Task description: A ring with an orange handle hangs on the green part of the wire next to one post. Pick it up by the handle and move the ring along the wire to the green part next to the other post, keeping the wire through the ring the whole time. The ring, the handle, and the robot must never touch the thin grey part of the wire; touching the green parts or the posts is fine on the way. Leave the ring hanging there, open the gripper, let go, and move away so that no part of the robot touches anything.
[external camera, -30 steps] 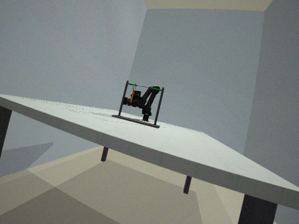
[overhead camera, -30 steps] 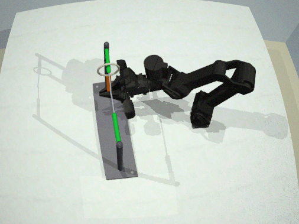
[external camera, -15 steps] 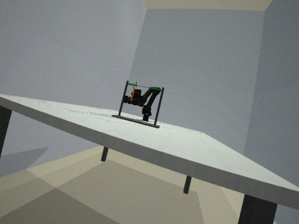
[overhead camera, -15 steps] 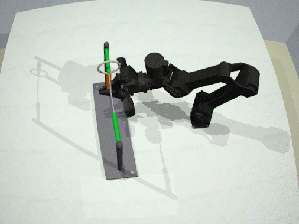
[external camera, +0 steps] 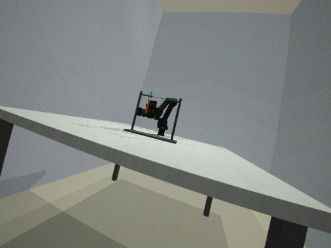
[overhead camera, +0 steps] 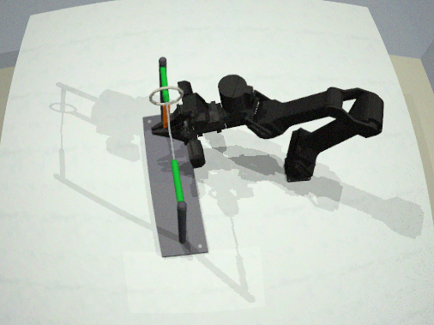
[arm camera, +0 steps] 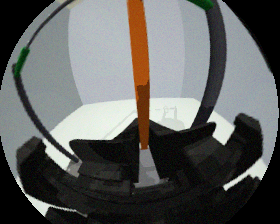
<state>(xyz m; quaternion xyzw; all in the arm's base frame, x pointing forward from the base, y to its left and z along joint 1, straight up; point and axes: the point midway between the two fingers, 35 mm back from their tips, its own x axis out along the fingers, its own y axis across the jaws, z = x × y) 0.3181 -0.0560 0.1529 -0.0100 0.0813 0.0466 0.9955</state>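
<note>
The pale ring is around the wire at the inner end of the far green part; whether it touches the wire is too small to tell. Its orange handle points down from it. My gripper is shut on the lower part of the handle, below the wire and near the far post. The thin grey part runs from there to the other green part. The ring is outside the wrist view.
The other post stands at the near end of the dark base plate. The arm reaches in from the right in the top view, with my fingers passing under the grey wire. Shadows lie on the white table.
</note>
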